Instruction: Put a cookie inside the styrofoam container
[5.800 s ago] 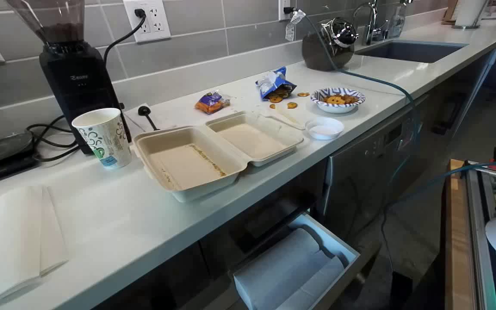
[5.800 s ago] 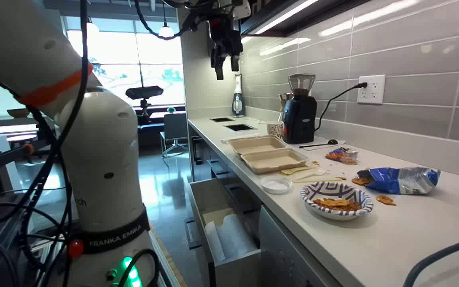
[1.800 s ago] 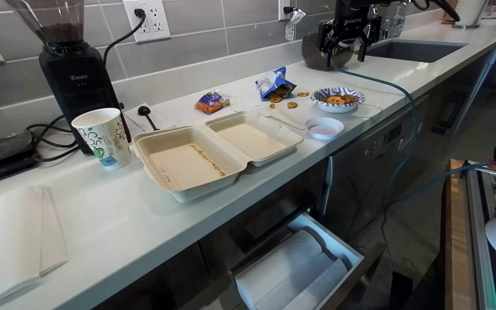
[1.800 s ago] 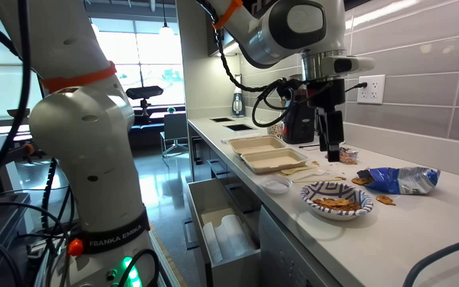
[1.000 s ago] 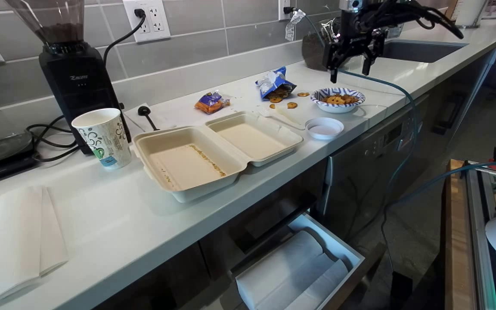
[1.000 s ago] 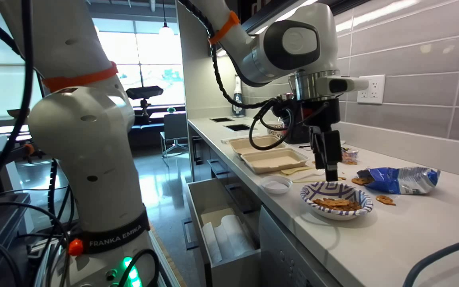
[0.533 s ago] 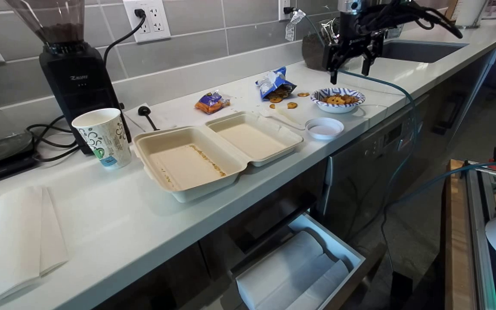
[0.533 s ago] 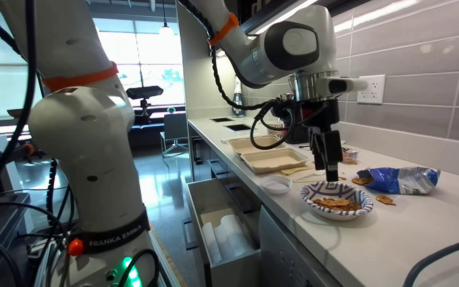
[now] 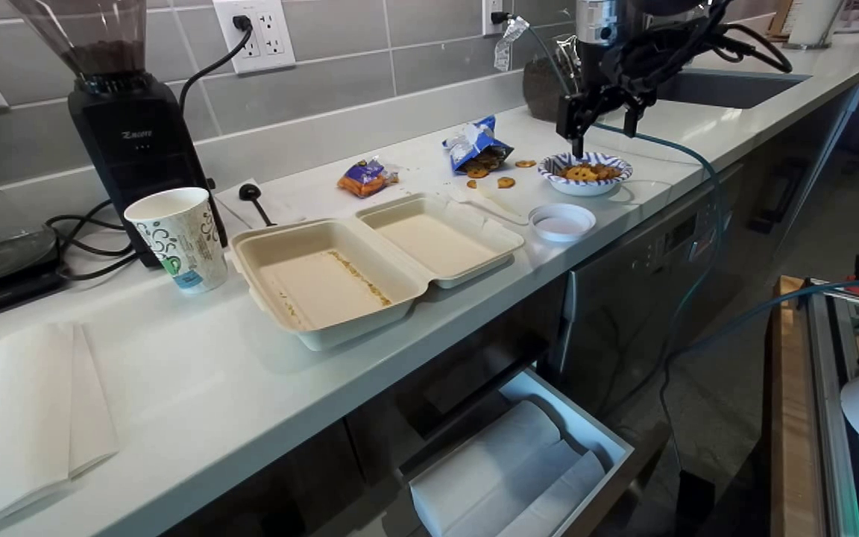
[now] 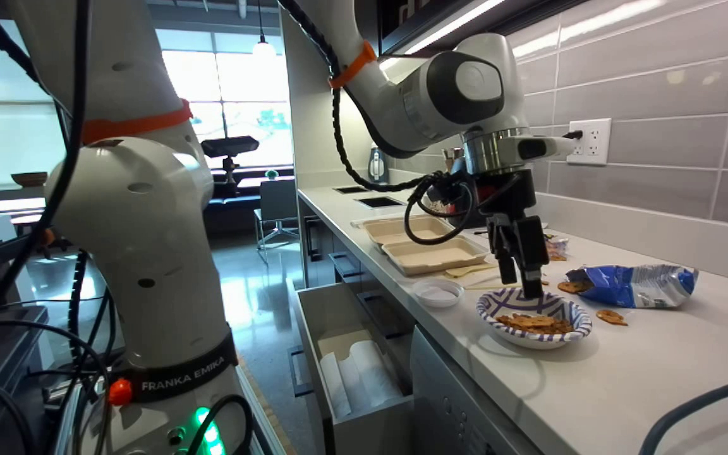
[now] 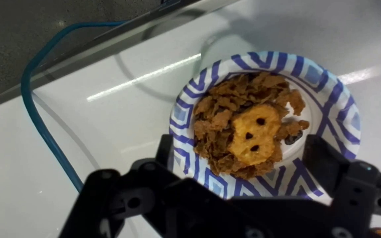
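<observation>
Clearly, the task is early: we judge the reach nearly done, while the grip, the carry and the release are left. Nearest in the wrist view, our end effector stands wide and holds nothing, its fingers on either side of the cookie as that view shows it. Below, the cookie lies on brown flakes in the patterned bowl, its holed face up. It is slightly longer than broad and has no clear front; in the same view its long axis runs nearly top to bottom, the upper end leaning a little right. That sets it across the line between the fingertips, so we expect a squeeze on its narrower sides, perhaps catching some flakes. Farther along the bench, past the white dish, the foam container lies open, its two halves side by side; we see brown crumbs in one half, but no cookie in either.
</observation>
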Robot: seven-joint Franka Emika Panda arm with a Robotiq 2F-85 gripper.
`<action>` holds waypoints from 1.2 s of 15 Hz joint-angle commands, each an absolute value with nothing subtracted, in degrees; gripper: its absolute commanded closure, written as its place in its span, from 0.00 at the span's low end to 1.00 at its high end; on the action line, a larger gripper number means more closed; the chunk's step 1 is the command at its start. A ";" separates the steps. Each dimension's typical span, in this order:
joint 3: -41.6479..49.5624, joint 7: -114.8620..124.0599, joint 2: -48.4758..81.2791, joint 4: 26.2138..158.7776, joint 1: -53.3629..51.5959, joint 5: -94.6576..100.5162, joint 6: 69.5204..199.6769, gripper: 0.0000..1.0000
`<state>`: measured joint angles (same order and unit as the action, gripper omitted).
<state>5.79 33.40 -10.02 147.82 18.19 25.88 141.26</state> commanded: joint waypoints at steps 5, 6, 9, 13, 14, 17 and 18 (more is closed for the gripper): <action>6.06 38.84 -6.17 148.11 17.51 32.92 144.77 0.00; 6.13 39.24 -5.72 147.93 17.25 33.15 144.69 0.00; 6.36 40.18 -4.61 147.31 16.46 33.39 144.64 0.00; 6.60 40.98 -3.47 146.41 15.81 33.84 144.89 0.00; 6.70 41.13 -3.13 146.12 15.68 33.83 145.05 0.00; 7.02 42.10 -1.92 145.20 15.31 34.40 146.34 0.00; 7.13 42.55 -1.53 144.89 15.24 34.88 146.76 0.00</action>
<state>6.13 39.71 -3.88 146.15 16.11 32.37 144.64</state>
